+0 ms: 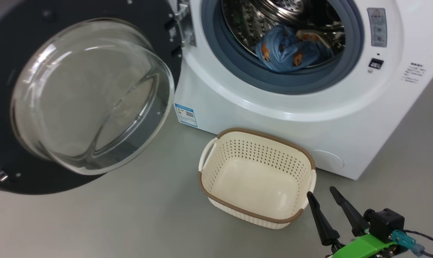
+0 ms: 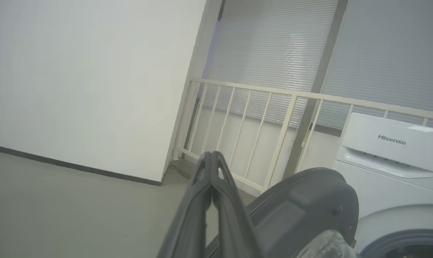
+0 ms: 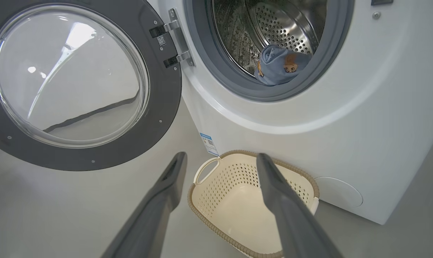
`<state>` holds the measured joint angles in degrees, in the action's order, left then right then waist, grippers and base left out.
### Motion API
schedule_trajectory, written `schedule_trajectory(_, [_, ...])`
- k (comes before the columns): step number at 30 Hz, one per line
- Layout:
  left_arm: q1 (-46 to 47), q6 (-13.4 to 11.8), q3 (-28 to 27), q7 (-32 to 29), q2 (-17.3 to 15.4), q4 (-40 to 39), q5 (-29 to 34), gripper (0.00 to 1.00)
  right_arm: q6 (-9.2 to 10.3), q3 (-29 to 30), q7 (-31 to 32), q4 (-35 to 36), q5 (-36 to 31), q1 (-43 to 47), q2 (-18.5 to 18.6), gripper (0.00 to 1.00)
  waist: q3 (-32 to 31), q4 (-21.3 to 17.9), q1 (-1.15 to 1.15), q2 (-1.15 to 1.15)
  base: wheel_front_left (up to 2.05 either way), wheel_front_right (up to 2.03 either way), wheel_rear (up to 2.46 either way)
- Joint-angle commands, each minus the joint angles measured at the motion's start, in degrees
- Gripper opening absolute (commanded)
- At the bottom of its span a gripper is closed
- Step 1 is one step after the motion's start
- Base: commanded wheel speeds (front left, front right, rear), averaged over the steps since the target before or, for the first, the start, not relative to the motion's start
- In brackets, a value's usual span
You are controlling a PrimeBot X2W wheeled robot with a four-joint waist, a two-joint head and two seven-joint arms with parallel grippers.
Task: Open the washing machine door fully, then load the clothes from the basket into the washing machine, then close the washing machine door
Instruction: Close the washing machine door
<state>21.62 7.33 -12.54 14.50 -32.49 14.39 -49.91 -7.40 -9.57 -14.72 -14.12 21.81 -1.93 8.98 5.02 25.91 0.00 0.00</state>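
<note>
Grey floor, right fingers apart, empty.

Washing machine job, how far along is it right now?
Done: the washing machine door stands wide open, the basket is empty, and the clothes lie inside the washing machine. In hand: nothing; the right gripper is open beside the basket, and the left gripper is shut and holds nothing. Left: closing the door.
</note>
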Motion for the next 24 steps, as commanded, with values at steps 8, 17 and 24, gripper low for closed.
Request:
schedule_trajectory(8, [9.82,0.15,1.31,-14.71,-11.59,11.05,-26.92,0.00,-0.09,-2.26,-0.28,1.42,-0.33,-3.47,0.67,1.00,4.63,-4.35,0.00,0.00,0.00,0.00,0.00])
schedule_trajectory(17, [12.76,0.15,5.48,-30.97,-16.01,17.92,-36.53,0.00,-0.09,-2.03,-0.28,1.62,-0.16,-4.13,1.21,1.00,5.82,-4.44,0.00,0.00,0.00,0.00,0.00])
schedule_trajectory(24, [13.74,0.15,7.55,-35.06,-15.94,20.79,-37.75,0.00,-0.09,-2.28,-0.28,1.64,-0.09,-4.44,1.63,1.00,5.89,-4.21,0.00,0.00,0.00,0.00,0.00])
